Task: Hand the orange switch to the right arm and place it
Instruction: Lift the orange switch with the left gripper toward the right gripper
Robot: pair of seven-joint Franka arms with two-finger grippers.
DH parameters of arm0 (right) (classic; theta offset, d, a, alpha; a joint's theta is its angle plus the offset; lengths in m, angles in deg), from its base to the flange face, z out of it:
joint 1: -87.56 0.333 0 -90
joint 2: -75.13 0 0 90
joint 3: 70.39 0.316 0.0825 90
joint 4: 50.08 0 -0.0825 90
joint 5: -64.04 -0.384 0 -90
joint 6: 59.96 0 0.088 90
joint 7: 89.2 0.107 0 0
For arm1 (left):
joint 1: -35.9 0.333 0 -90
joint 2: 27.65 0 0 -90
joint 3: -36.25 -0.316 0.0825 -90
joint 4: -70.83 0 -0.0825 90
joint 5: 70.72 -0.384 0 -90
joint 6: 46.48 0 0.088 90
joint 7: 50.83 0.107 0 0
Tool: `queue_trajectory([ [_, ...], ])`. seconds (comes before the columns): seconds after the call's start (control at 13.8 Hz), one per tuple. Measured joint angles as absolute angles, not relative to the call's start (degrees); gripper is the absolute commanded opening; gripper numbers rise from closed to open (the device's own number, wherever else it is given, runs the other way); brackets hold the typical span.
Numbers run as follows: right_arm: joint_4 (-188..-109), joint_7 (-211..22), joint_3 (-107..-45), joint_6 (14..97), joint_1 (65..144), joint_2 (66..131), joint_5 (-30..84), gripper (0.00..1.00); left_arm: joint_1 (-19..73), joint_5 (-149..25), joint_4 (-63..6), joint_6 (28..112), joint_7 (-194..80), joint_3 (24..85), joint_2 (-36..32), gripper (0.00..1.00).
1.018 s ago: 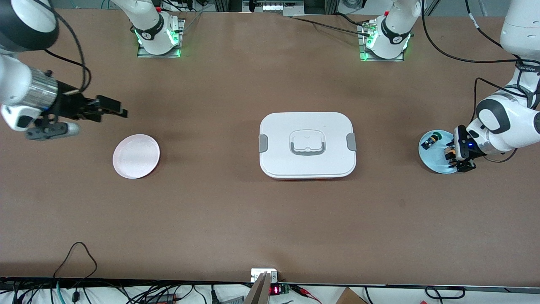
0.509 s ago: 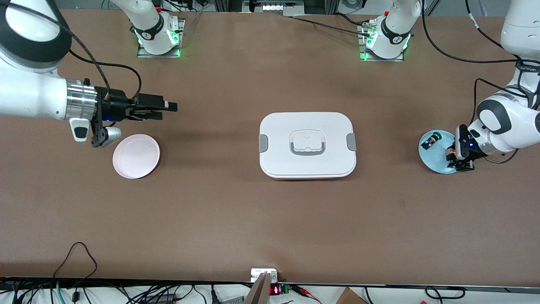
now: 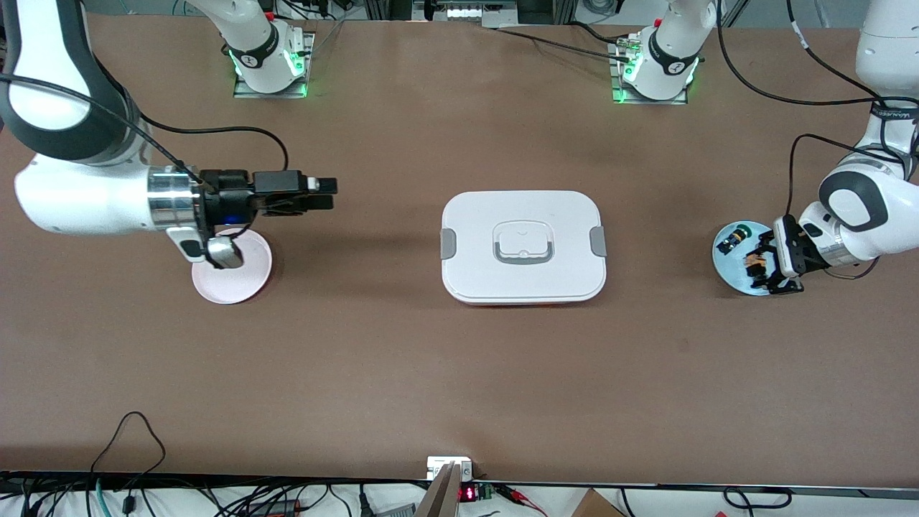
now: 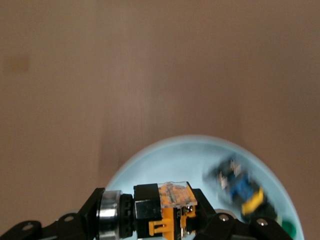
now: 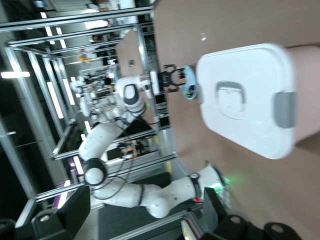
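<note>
The orange switch [image 3: 752, 263] is clamped in my left gripper [image 3: 759, 267], just above the light blue plate [image 3: 731, 271] at the left arm's end of the table. In the left wrist view the switch [image 4: 167, 207] lies sideways between the black fingers [image 4: 80, 222], with the blue plate [image 4: 165, 157] under it. My right gripper [image 3: 332, 194] is open and empty. It points level toward the white box, in the air beside the pink plate [image 3: 248, 280]. In the right wrist view its fingers [image 5: 60, 215] stand wide apart.
A white lidded box [image 3: 523, 246] with grey clips sits mid-table, also in the right wrist view [image 5: 245, 95]. A green-capped switch [image 3: 734, 237] with a blue-yellow body lies on the blue plate, also in the left wrist view [image 4: 242, 190]. Cables run along the table's near edge.
The right arm has swung from the table's end toward the middle, its gripper now past the pink plate. The left gripper has turned a little over the blue plate, and has closed on the switch.
</note>
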State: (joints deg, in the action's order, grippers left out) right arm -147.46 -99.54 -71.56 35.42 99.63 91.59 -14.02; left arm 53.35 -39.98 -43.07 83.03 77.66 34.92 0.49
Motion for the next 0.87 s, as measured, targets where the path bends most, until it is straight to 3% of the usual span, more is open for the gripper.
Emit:
queue_trajectory([
  [0.36,-147.4,-106.7,-71.5,39.8,104.3,96.4,-24.6,1.00,49.5,-17.7,-42.7,70.0,75.8,39.7,-1.3,0.00],
  [0.73,-147.0,-108.0,-71.4,48.9,112.7,97.4,-35.5,1.00,46.9,1.7,-42.6,53.5,75.5,43.3,-2.6,0.00],
  [0.87,-146.0,-108.3,-71.4,52.6,115.5,97.7,-36.8,1.00,47.0,7.7,-42.6,51.0,75.5,46.1,-2.6,0.00],
])
